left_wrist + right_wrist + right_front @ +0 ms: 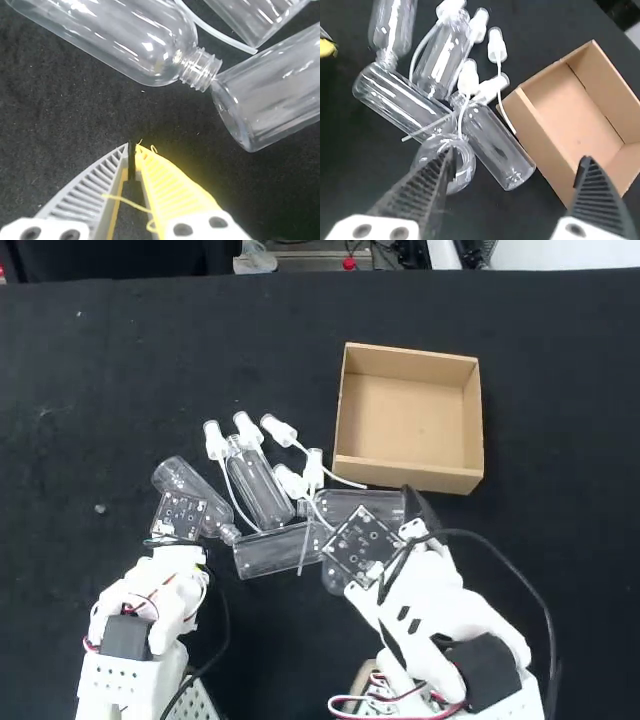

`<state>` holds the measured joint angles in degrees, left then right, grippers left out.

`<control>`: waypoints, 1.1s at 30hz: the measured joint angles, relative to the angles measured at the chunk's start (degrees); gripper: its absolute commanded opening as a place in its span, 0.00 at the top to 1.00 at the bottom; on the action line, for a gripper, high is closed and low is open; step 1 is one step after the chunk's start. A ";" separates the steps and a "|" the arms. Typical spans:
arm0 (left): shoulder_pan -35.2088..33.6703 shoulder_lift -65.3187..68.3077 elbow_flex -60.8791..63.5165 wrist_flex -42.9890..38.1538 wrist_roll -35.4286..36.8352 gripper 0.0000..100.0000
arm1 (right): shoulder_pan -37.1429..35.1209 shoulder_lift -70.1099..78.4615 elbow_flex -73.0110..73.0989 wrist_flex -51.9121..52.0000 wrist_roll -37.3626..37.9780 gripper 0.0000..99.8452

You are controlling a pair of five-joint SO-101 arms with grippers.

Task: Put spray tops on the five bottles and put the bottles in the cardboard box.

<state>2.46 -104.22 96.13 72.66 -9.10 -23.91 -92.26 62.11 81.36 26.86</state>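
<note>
The left hand (133,150) is clenched on nothing, with an uncapped bottle (125,40) lying just beyond its tips. The right hand (518,156) is spread wide over a second bottle (492,142). From it, spray tops (245,430) lie at eleven o'clock and the cardboard box (410,475) at one o'clock, on the tabletop (100,360).

A black table (100,370) carries an open cardboard box (405,473), which sits right of the middle, toward the far edge. Left of the box, nearer the front edge, clear bottles (255,485) lie on their sides in a loose cluster, with white spray tops (215,440) and their thin tubes scattered among them.
</note>
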 measured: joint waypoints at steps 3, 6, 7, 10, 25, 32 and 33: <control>0.09 0.00 0.00 0.00 0.00 0.97 | 0.00 -0.97 2.02 -1.93 -3.69 0.64; 0.09 0.00 0.00 0.00 0.00 0.97 | 0.00 -1.93 4.13 -3.43 -8.18 0.64; 0.09 0.00 0.00 0.00 0.00 0.97 | 0.00 -2.37 4.75 -3.69 -9.05 0.64; 0.09 0.00 0.00 0.00 0.00 0.97 | 0.00 -3.25 5.54 -4.40 -9.76 0.64; 0.09 0.00 0.00 0.00 0.00 0.97 | 0.00 -4.22 -2.90 -4.13 -10.37 0.64; 0.09 0.00 0.00 0.00 0.00 0.97 | -6.15 5.10 -2.90 -2.90 -10.29 0.64; 0.09 0.00 0.00 0.00 0.00 0.97 | -6.51 6.33 -2.90 -2.90 -10.29 0.64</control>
<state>2.55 -104.22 96.13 72.66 -9.10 -30.42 -85.93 59.21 78.46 16.57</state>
